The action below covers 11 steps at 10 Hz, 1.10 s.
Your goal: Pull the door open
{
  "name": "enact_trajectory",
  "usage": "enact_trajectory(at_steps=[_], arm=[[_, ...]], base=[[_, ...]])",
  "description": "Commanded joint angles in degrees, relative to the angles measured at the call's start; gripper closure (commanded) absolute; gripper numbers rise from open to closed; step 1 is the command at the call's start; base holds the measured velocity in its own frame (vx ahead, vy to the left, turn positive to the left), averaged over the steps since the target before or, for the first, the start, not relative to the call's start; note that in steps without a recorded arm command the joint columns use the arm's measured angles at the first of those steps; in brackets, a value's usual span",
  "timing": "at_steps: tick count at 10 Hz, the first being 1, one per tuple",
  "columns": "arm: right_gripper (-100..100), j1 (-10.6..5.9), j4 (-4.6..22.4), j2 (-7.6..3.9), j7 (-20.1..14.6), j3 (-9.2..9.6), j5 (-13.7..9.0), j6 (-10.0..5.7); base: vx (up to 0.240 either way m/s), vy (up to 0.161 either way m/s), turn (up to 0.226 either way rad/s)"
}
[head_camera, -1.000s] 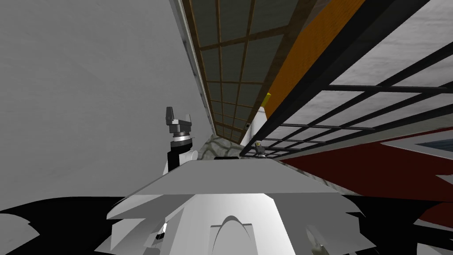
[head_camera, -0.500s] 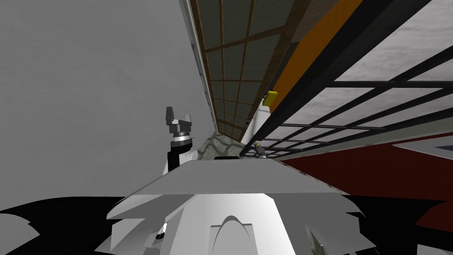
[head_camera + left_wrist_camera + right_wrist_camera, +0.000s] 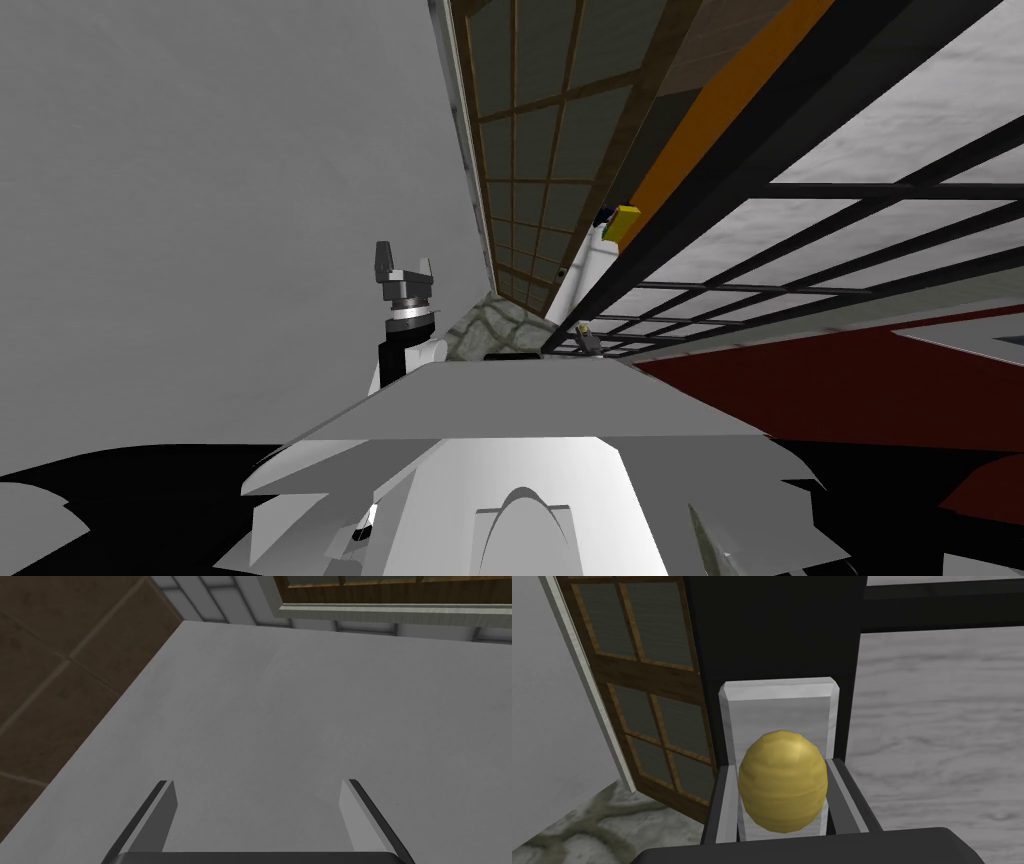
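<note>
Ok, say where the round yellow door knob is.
Right wrist view: the round yellow door knob sits on a pale grey plate on the black door frame, clamped by the right gripper.

Yellow-gold knob (image 3: pixel 782 781); black door (image 3: pixel 777 626); pale grey plate (image 3: pixel 779 703).

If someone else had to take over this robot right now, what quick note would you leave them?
Right tool: shut on the yellow knob of the black-framed door.
Left tool: open, holding nothing, raised beside the chest and facing a grey wall.
Done: the knob is gripped.
Left: pull the door open. I cannot tell how far it has swung.
</note>
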Motion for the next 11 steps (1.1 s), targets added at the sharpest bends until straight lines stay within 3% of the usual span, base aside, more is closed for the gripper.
enact_trajectory(at_steps=[1,5,6,11], arm=[[100,0.79,0.06,-0.87,-0.88,0.94,0.18,-1.48],[100,1.67,0.94,-2.3,-2.64,2.91,0.6,-4.49],[100,1.66,0.66,-2.05,-2.17,2.69,0.53,-3.56],[100,2.64,0.91,-3.44,-3.33,6.44,2.82,-7.5]], base=[[-0.213,-0.047,0.139],[-0.208,-0.046,0.131],[-0.092,-0.02,0.017],[-0.197,-0.058,0.066]])
